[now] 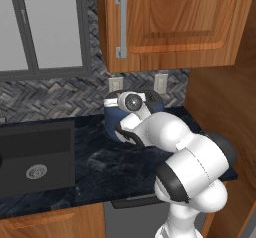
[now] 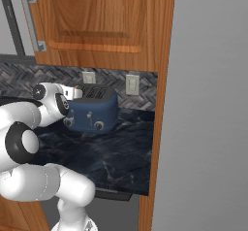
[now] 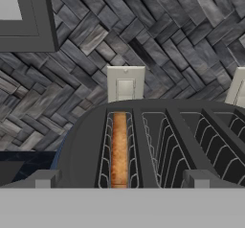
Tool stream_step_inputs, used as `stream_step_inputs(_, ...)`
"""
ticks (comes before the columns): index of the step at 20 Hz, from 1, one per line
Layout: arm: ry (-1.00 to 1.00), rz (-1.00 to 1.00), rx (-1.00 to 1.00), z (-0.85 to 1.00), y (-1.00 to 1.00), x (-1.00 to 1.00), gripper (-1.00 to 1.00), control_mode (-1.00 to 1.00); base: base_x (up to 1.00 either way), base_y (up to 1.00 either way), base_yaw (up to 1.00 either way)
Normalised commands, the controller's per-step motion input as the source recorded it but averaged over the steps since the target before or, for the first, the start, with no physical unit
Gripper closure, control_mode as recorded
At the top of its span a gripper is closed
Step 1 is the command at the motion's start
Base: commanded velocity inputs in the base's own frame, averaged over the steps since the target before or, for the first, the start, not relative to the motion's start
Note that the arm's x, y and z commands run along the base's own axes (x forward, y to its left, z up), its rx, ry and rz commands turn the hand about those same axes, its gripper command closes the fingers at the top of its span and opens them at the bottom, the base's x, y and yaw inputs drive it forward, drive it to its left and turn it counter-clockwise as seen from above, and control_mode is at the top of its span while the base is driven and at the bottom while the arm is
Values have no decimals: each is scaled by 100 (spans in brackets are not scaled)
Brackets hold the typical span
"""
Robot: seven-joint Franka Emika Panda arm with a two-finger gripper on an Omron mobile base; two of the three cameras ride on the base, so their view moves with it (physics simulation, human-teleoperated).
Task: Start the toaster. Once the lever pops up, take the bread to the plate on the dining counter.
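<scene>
Bread: golden slice, upright in the leftmost slot of the toaster, at 12 o'clock from the pincer, just beyond its tips. Pincer: released, jaws spread wide, grasping nothing. Toaster: dark blue, on the black worktop, wall outlets behind.

dark-blue toaster on black counter, arm beside it.
</scene>
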Motion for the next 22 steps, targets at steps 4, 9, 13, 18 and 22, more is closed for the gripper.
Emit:
stream_step_inputs(4,0,0,0,0,0,0,-100,-100,0,0,0)
stream_step_inputs(9,0,0,0,0,0,0,-100,-100,0,0,0)
stream_step_inputs(13,0,0,0,0,0,0,-100,-100,0,0,0)
stream_step_inputs(18,0,0,0,0,0,0,-100,-100,0,0,0)
stream_step_inputs(22,0,0,0,0,0,0,-100,-100,0,0,0)
